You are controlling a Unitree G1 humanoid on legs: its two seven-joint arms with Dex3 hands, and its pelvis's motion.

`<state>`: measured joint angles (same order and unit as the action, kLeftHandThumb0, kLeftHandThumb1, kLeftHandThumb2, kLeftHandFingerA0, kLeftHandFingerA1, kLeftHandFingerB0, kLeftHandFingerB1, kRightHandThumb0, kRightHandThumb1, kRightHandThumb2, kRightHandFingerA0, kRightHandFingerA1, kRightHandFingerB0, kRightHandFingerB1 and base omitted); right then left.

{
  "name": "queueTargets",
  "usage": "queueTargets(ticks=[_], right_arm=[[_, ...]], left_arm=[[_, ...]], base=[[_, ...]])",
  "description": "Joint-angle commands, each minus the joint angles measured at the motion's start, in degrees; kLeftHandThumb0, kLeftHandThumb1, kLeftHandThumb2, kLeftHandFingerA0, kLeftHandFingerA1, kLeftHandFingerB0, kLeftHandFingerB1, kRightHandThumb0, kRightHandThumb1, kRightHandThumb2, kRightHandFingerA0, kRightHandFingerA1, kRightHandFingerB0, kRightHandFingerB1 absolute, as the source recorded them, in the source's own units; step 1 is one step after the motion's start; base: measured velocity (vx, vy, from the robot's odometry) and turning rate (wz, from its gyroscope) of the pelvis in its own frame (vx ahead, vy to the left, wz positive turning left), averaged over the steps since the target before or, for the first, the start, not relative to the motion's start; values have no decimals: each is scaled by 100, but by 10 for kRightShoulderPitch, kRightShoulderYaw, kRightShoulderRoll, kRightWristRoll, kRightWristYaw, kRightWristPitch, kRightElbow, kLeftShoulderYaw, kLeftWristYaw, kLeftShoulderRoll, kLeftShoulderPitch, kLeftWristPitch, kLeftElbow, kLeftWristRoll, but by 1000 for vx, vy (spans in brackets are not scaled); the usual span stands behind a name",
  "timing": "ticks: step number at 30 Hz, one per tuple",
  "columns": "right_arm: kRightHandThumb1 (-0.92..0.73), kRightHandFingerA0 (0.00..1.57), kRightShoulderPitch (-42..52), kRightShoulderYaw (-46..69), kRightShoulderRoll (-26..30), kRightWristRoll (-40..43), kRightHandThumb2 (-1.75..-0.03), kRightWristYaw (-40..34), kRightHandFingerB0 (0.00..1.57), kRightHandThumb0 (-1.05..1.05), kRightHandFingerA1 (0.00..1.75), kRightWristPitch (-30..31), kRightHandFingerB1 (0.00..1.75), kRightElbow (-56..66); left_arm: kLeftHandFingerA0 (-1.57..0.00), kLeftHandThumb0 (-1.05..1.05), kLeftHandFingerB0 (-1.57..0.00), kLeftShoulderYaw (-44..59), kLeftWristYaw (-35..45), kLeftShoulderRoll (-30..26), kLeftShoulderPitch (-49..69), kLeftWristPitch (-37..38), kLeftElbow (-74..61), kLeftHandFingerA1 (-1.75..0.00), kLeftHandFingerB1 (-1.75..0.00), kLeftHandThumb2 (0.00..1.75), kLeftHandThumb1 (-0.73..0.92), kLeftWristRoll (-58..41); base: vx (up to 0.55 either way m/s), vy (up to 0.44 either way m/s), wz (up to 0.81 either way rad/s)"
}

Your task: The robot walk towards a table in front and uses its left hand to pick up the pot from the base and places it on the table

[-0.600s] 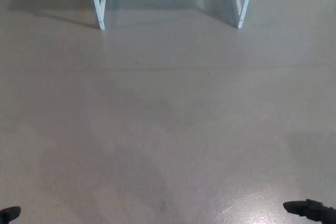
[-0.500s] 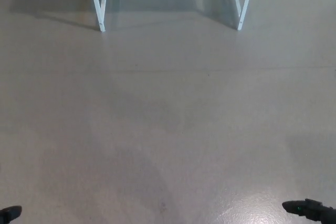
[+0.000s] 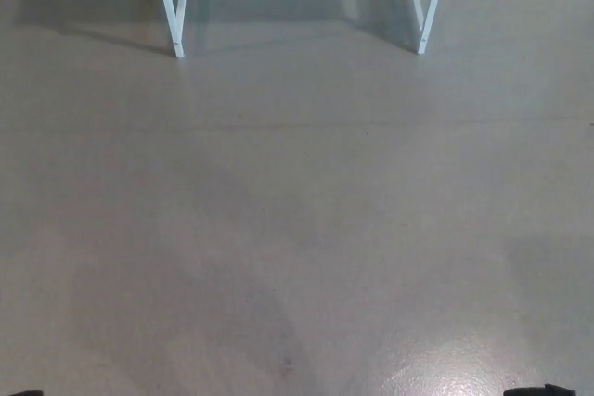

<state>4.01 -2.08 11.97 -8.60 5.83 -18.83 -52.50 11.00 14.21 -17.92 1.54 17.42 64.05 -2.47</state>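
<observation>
Movement of the view is the only change: the left leg (image 3: 173, 6) and right leg (image 3: 428, 6) of the white table sit slightly lower in frame than 0.5 s ago, and both hands have sunk to the bottom edge. Judgement: the walk-up is under way, with the table well ahead across bare floor (image 3: 297, 229).

Count:
- 2 near legs, with parts of 2 more behind them.
- pot: 0 in view.
- base: 0 in view.
- tabletop: out of frame.

The left hand (image 3: 23, 393) and right hand (image 3: 543, 389) show as 1 dark sliver each; whether they are open or closed cannot be told.
</observation>
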Motion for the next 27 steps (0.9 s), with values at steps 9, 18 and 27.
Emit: queueTargets(ticks=[9,18,27], right_arm=[[-47,65,-3,-3,13,-3,-53,-4,52,-13,54,-20,46,-17],[-47,66,-7,-12,14,-8,-53,-11,51,-13,52,-12,46,-12],[-47,66,-11,-16,12,-10,-53,-17,52,-15,52,-9,46,-19]], left_arm=[[-47,-24,-40,-4,3,-13,0,23,7,-46,-41,59,38,2],[-47,-13,-38,13,20,-7,-8,12,13,-47,-40,58,42,-16],[-45,-11,-38,17,22,-7,-7,15,17,-47,-40,57,42,-19]], base=[[7,0,16],[151,305,-23],[199,30,6]])
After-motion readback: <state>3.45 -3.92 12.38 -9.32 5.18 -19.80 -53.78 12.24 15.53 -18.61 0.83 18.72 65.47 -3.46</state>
